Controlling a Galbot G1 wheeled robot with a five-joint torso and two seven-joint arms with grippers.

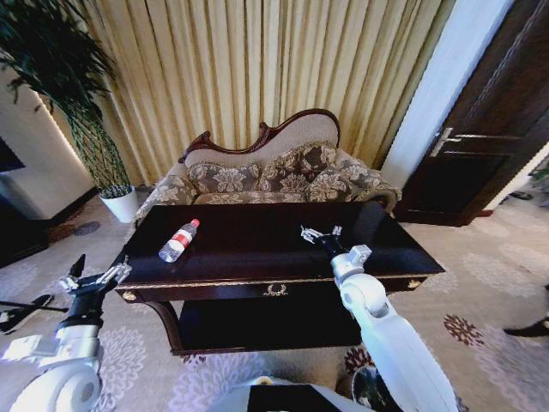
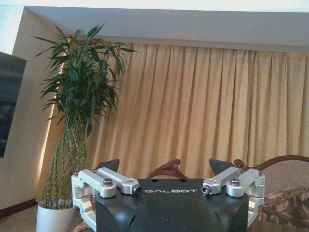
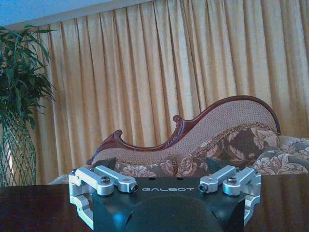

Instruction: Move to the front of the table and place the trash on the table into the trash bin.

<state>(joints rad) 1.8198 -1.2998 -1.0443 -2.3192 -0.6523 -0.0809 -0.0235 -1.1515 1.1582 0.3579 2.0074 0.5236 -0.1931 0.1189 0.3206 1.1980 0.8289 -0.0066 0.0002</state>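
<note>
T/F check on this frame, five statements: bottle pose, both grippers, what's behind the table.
1. The bottle lies on its side on the table. True.
2. The right gripper holds the bottle. False: it hovers over the tabletop, jaws open, apart from the bottle.
3. The left gripper is off the table's left end. True.
4. The bottle's cap is blue. False: red.
5. A sofa stands behind the table. True.

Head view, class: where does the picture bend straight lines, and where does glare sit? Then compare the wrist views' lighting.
Head view: the door leans and the table bows at its edges; its glossy top reflects pale light near the right end. Both wrist views: curtains glow backlit.
</note>
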